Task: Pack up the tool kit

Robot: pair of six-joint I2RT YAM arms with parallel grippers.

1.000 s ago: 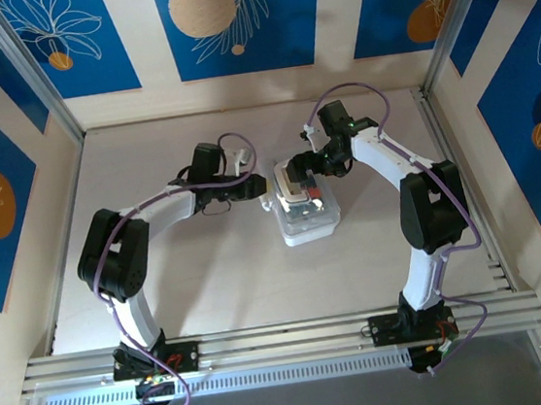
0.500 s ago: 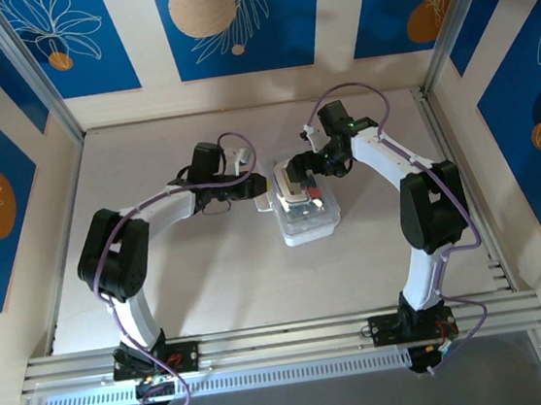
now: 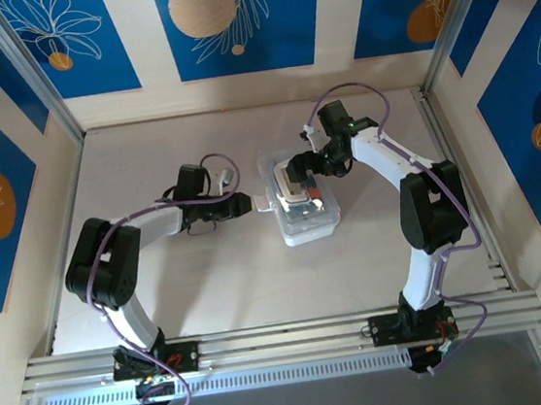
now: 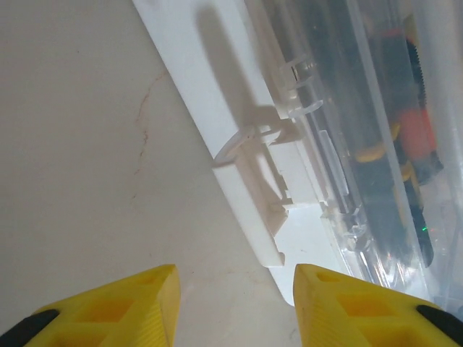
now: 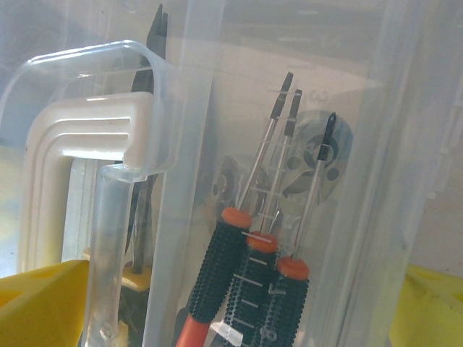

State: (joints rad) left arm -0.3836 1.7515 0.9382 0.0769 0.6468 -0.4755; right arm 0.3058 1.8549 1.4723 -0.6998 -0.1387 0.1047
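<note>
Top view: translucent white tool case [image 3: 304, 220] lies flat on the tabletop [image 3: 211, 278], just to 2 o'clock of its middle, long axis running 12 to 6.

Left hand [image 3: 251, 203] is at 9 o'clock of the case, low over the tabletop and just beside the case wall. In the left wrist view its yellow fingers [image 4: 137, 300] stand partly apart with only bare tabletop [image 4: 87, 144] between them. The left hand [image 4: 235, 303] holds nothing. The case [image 4: 340, 144] runs 11 to 5 o'clock ahead, with a white latch tab [image 4: 253, 181] jutting from its rim. Orange, yellow and black tool grips [image 4: 412, 137] show blurred through the wall.

Right hand [image 3: 298, 182] reaches in from 1 o'clock over the case's 12 o'clock half. In the right wrist view, the right hand [image 5: 239, 303] is spread wide, with fingers [image 5: 43, 303] at 8 and 4 o'clock either side of the case. I cannot tell whether they touch it.

Inside, through the plastic:
- White moulded handle [image 5: 87, 137] at 9 o'clock.
- Dark pliers [image 5: 148, 94] beside the handle.
- Three screwdrivers [image 5: 249, 275] with black ribbed grips and orange collars.
- Metal ratchet [image 5: 318, 155] behind their shafts.

Pale marks on the screwdriver grips are too blurred to read.
</note>
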